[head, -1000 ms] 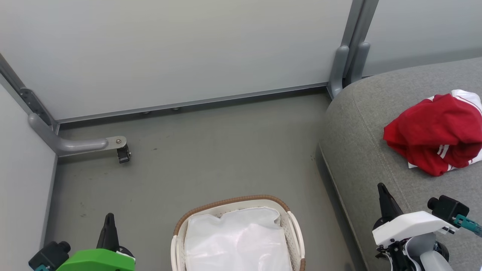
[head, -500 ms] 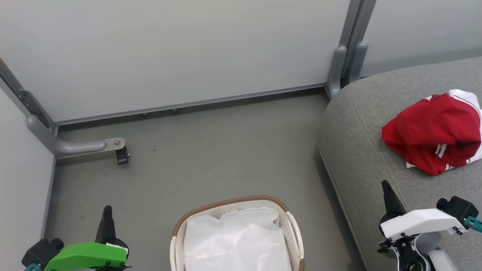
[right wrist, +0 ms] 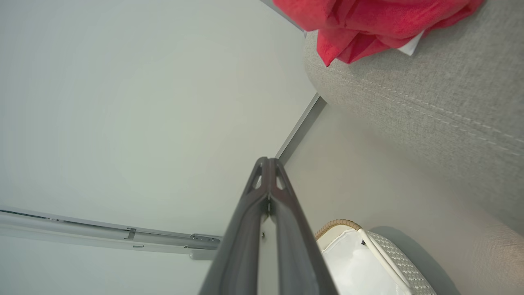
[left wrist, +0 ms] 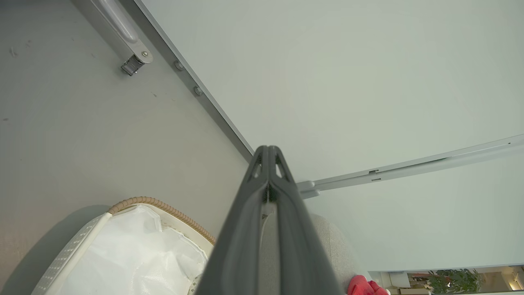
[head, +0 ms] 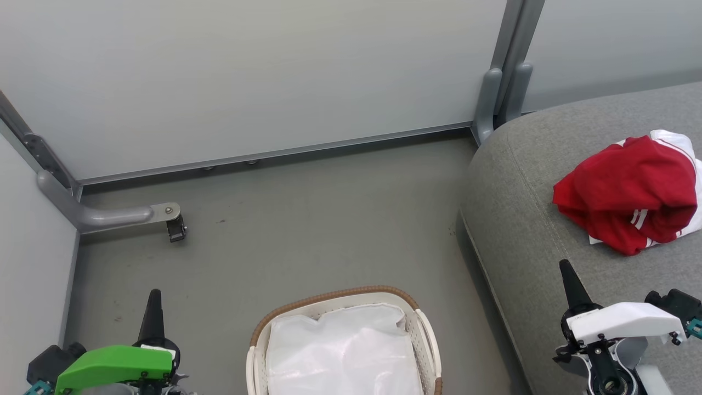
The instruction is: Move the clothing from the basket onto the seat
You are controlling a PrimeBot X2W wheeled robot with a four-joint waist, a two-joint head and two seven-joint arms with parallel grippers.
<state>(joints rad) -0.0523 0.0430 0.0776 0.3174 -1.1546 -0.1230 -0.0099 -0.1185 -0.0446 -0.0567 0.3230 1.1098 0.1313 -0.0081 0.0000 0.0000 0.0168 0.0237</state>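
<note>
Grey floor [head: 307, 219] carries your basket [head: 334, 294], liner [head: 343, 351] showing; clothing [head: 620, 197] lies heaped on the seat [head: 526, 219]. Your left gripper [head: 155, 296] and right gripper [head: 565, 269] hover, jaws pressed together.

In the head view the basket [head: 334, 294] ran off the bottom edge, so only its far half showed, and the white liner [head: 343, 351] hid the basket's floor. The clothing [head: 620, 192] was cut by the right edge, and the seat [head: 521, 219] ran out past the right and bottom edges. The left gripper [head: 154, 296] and the right gripper [head: 566, 271] each showed as a single dark spike, one finger hiding the other, and the bottom edge cropped their bodies.

In the left wrist view the fingers [left wrist: 245, 233] covered part of the basket's rim and of the seat. The clothing there was a small red scrap at the bottom edge, and a plant [left wrist: 454, 280] in the lower right corner was too small to make out. In the right wrist view the top edge cut the clothing and the bottom edge cut the basket.
</note>
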